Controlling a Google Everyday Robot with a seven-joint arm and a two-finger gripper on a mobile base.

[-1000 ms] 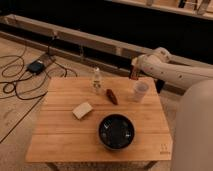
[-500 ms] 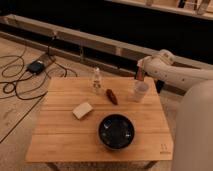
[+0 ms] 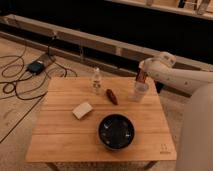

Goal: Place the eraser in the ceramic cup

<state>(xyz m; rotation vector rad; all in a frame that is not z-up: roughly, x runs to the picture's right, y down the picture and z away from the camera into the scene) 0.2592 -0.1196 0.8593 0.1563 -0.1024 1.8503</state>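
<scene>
Over at the right of the frame, above the far right part of the wooden table (image 3: 60, 136), the gripper (image 3: 141, 80) is closed tight on the eraser (image 3: 142, 75). The eraser hangs more or less upright as a reddish-dark bar, w/ its lower end right over the mouth of the ceramic cup (image 3: 140, 93). Compared w/ a sec ago, the arm has slid a bit to the right and dipped, so the eraser went from up-and-left of the cup to approx dead centre above the rim. Can't tell if the tip is already inside or only just above it. Nothing else budged: black bowl (image 3: 116, 132) at lower centre, beige block (image 3: 82, 110) to its upper left, red-brown oblong thing (image 3: 112, 96) and clear bottle (image 3: 96, 80) in the middle of the far side. To me that means the carry is basically done. What's left is prob a short drop lower, then letting go. The cup is narrow and light-looking, so a nudge on the rim could tip it.
</scene>
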